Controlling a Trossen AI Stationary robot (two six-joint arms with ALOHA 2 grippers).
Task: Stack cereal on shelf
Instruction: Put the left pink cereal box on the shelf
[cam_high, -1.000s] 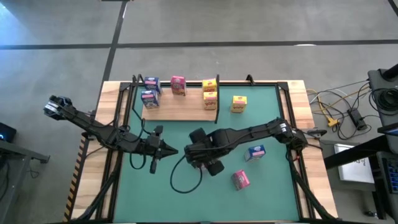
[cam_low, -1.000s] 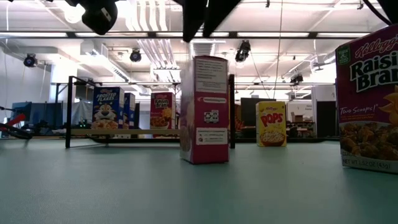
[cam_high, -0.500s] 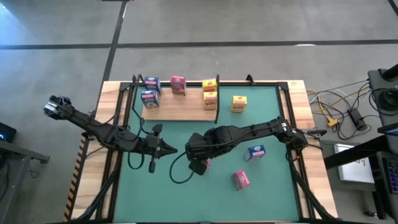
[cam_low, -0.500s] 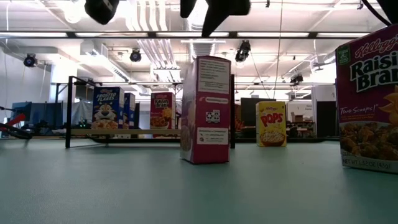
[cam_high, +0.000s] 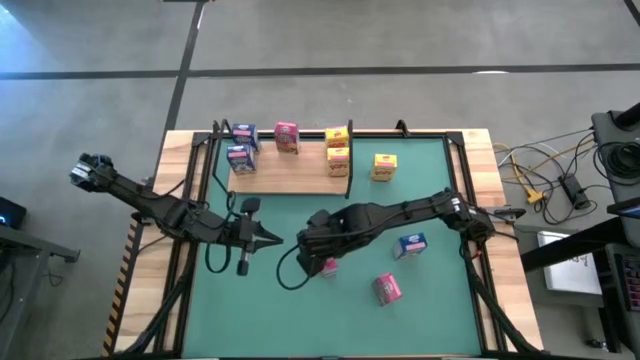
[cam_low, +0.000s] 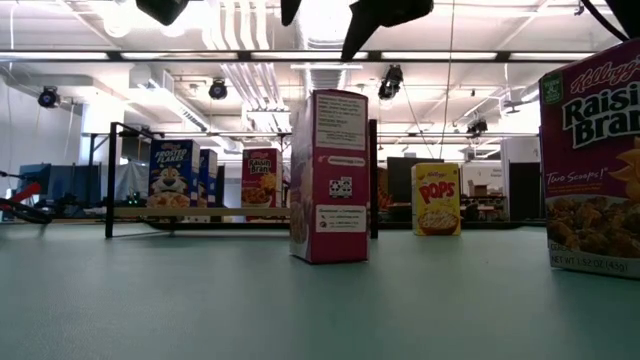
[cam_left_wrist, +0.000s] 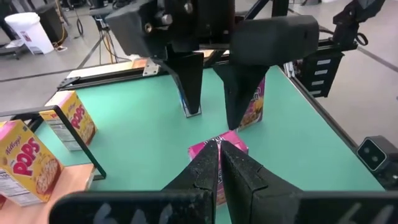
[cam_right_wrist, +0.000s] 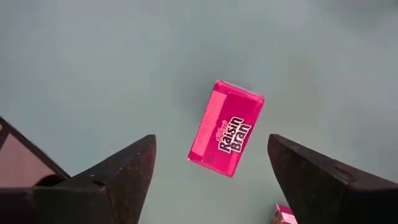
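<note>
I see right gripper (cam_right_wrist: 208, 171) spread wide, hovering above upright pink cardboard Raisin Bran box (cam_right_wrist: 226, 127) at green mat (cam_high: 440, 200) centre, not touching. Left gripper (cam_left_wrist: 219, 163) pressed together, idle beside it. Light-wood shelf (cam_high: 290, 175) along mat's far edge.

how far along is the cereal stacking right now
Done: five boxes sit on the shelf. In hand: nothing is gripped; the right hand hangs open above a pink box standing on the mat, while the left hand waits shut. Left: that pink box, another pink box, a blue box and a yellow box.
</note>
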